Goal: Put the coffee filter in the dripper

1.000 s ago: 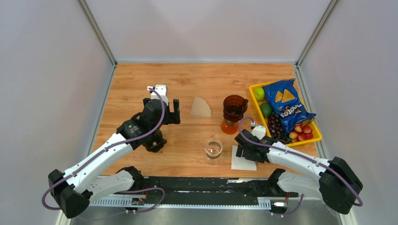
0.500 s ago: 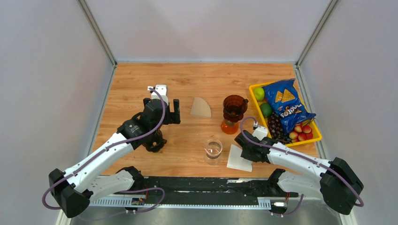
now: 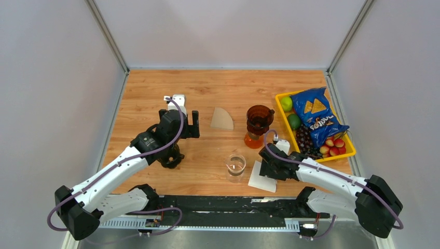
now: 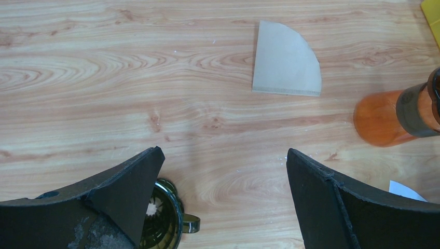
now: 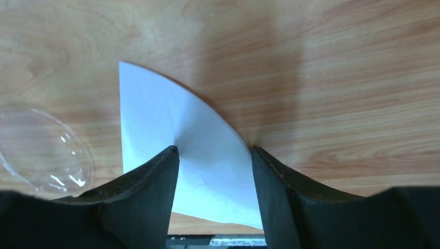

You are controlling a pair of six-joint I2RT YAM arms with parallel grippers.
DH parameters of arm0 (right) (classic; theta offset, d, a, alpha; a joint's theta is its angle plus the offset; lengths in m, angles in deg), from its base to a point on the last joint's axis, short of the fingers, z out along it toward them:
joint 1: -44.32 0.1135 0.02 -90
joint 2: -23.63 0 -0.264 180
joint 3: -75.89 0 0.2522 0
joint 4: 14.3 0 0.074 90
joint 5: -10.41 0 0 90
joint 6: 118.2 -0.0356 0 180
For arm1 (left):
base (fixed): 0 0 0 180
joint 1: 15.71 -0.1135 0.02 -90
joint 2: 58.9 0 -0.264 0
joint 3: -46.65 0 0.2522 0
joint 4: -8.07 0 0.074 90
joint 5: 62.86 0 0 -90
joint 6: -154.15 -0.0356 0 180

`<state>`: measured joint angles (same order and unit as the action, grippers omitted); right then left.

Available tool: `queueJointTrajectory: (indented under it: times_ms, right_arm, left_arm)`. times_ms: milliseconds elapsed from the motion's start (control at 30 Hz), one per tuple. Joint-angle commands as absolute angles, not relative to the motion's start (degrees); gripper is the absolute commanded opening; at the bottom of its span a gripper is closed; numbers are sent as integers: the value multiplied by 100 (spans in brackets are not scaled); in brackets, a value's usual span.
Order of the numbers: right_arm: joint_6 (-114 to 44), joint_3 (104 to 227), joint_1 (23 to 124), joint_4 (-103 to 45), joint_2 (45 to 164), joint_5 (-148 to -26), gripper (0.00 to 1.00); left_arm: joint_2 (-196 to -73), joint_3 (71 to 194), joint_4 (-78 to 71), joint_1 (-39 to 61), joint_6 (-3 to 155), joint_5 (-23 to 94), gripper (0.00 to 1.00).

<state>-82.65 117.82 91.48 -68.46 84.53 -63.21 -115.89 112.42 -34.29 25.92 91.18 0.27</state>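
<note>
**A:** How does the right tool stand?

**B:** The right tool (image 5: 214, 151) is low over the bench (image 3: 150, 93), its jaws parted by a moderate gap. Its fingertips (image 5: 167, 158) sit on the white coffee filter (image 5: 155, 109), one on each side of the sheet's middle. The paper lies under them and is not pinched between them.

**A:** And where does that filter lie?

**B:** It is on the wood near the front edge, just beside the clear glass cup (image 5: 41, 150). It is well short of the red dripper (image 3: 259, 116), which sits on top of an orange carafe (image 4: 379, 119) farther back.

**A:** What about the left tool?

**B:** The left tool (image 4: 223, 155) is spread wide above the bench and holds nothing. A brown coffee filter (image 4: 284, 65) lies flat beyond its fingers, apart from them. A dark green dripper (image 4: 165, 220) shows under the left finger, and I cannot tell whether the two touch.

**A:** Anything else on the bench?

**B:** A yellow tray (image 3: 279, 97) stands at the right with a blue chip bag and some fruit, apart from both tools.
</note>
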Motion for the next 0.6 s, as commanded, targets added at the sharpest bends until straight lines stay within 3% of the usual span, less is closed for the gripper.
queueJointTrajectory:
  times_ms: [0,100,267,567]
  right_arm:
    - [-7928,11711,9300,-6770,8333,-6842,62]
    - [-8116,11668,9524,-6794,8487,-6606,68]
    - [-8608,11786,10232,-6950,9099,-5945,66]
    - [-9077,11903,10463,-7100,9550,-5636,32]
  left_arm:
    - [-11545,11311,-3470,2578,9256,88,100]
    - [-11519,11294,-3479,2578,9283,36,100]
    - [-11535,11307,-3537,2578,9290,-62,100]
    - [-11592,11373,-3616,2578,9306,-121,100]
